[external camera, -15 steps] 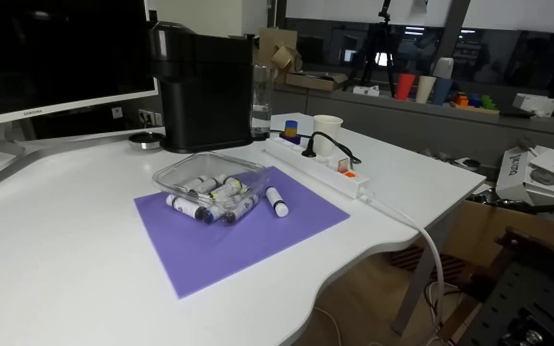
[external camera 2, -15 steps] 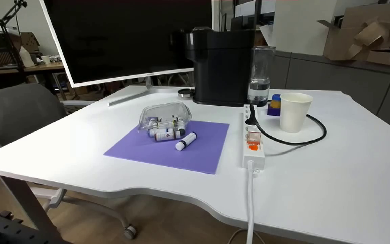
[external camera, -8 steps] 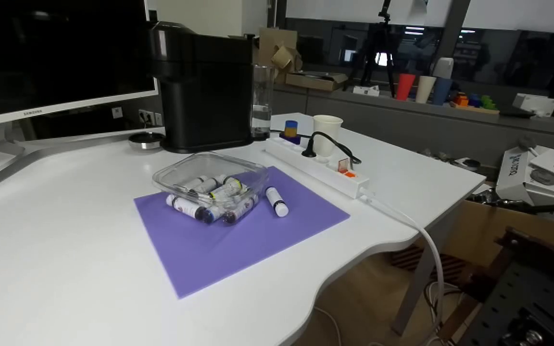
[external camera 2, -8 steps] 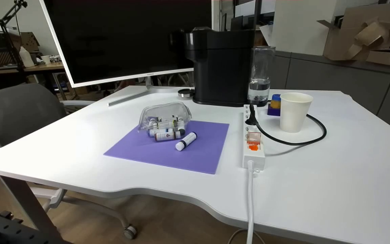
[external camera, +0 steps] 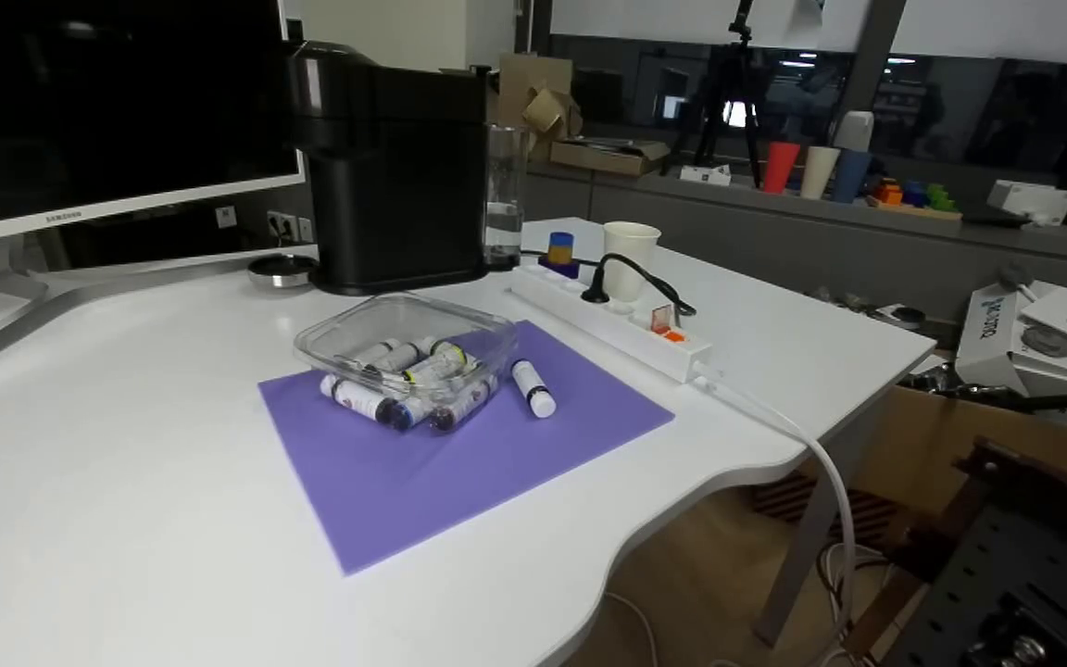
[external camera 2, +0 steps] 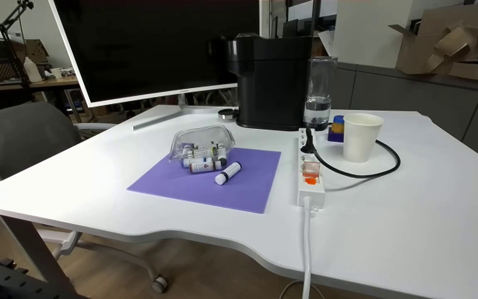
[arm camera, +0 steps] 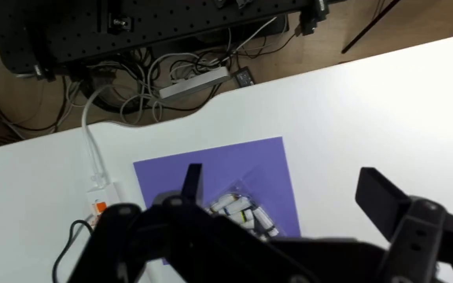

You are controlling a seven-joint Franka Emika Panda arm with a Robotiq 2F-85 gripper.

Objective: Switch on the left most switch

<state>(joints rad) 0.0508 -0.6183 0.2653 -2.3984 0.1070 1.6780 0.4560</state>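
The left most switch is a small orange rocker at the cable end of a white power strip. The switch shows in both exterior views (external camera: pixel 673 336) (external camera 2: pixel 310 181) and in the wrist view (arm camera: pixel 101 206). The strip (external camera 2: pixel 311 197) lies along the table, and a clear reddish flap (external camera 2: pixel 310 168) stands raised beside the switch. I cannot tell the rocker's position. My gripper (arm camera: pixel 281 168) is wide open and empty, high above the table. It is out of both exterior views. In the wrist view the switch lies left of the gripper, whose dark body hides most of the strip.
A black plug (external camera 2: pixel 308 146) with a looping black cable sits in the strip, near a paper cup (external camera 2: pixel 361 137). A purple mat (external camera: pixel 459 500) carries a clear tub (external camera: pixel 404 320) of markers and a loose marker (external camera: pixel 532 389). A black coffee machine (external camera: pixel 395 176) stands behind.
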